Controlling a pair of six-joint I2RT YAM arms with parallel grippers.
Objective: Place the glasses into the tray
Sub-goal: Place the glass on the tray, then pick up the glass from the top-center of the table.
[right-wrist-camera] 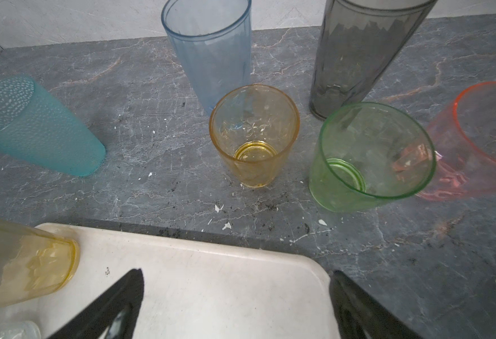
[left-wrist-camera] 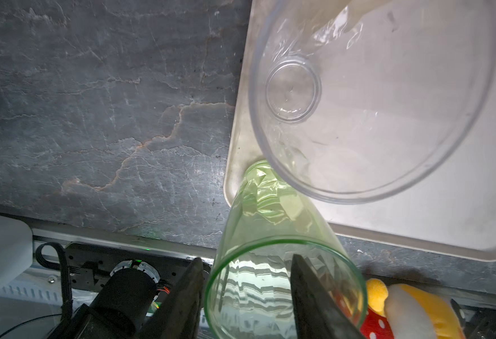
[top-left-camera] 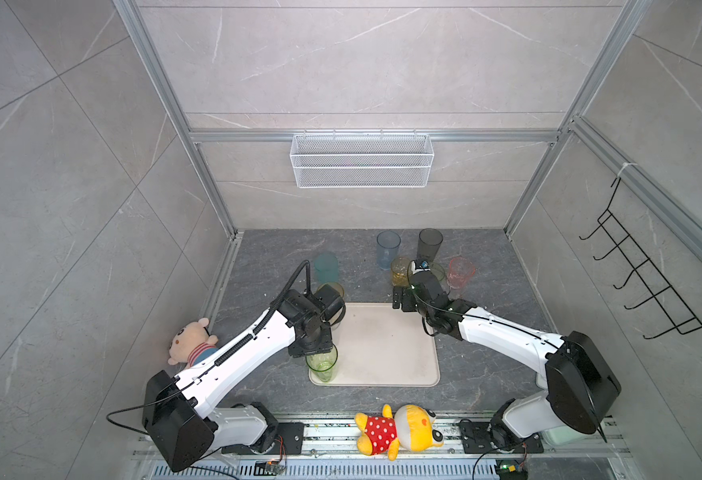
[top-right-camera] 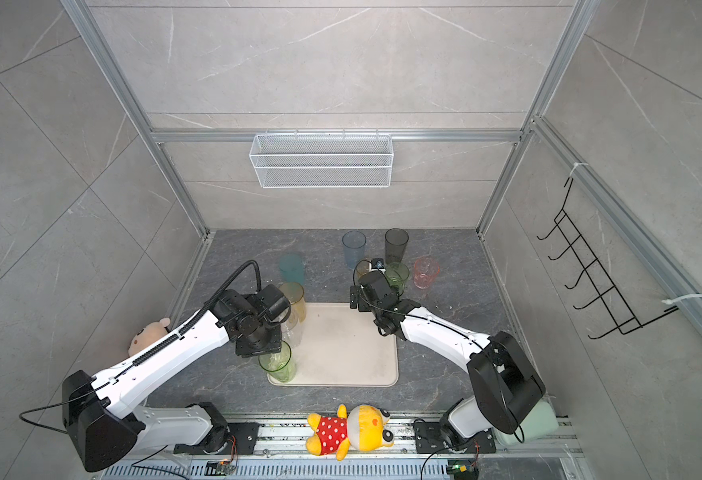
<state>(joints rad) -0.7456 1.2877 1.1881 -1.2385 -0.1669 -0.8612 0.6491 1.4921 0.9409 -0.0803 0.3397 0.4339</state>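
The beige tray (top-left-camera: 390,349) (right-wrist-camera: 211,278) lies mid-counter. A tall green glass (top-left-camera: 322,365) (left-wrist-camera: 270,223) stands upright in its near left corner. My left gripper (left-wrist-camera: 246,258) is open over the rim, one finger inside the glass and one outside, not pinching. A clear glass (left-wrist-camera: 358,102) and a yellow one (top-right-camera: 295,299) (right-wrist-camera: 26,264) stand further along the tray's left side. My right gripper (right-wrist-camera: 236,293) hangs open and empty over the far right corner. Beyond the tray stand teal (right-wrist-camera: 35,129), pale blue (right-wrist-camera: 211,58), amber (right-wrist-camera: 254,135), grey (right-wrist-camera: 358,58), short green (right-wrist-camera: 370,158) and pink (right-wrist-camera: 475,141) glasses.
A bear plush (top-left-camera: 191,340) lies left of the left arm. A yellow plush (top-left-camera: 399,430) lies on the front rail. A white wire basket (top-left-camera: 361,160) hangs on the back wall and a black hook rack (top-left-camera: 648,270) on the right wall.
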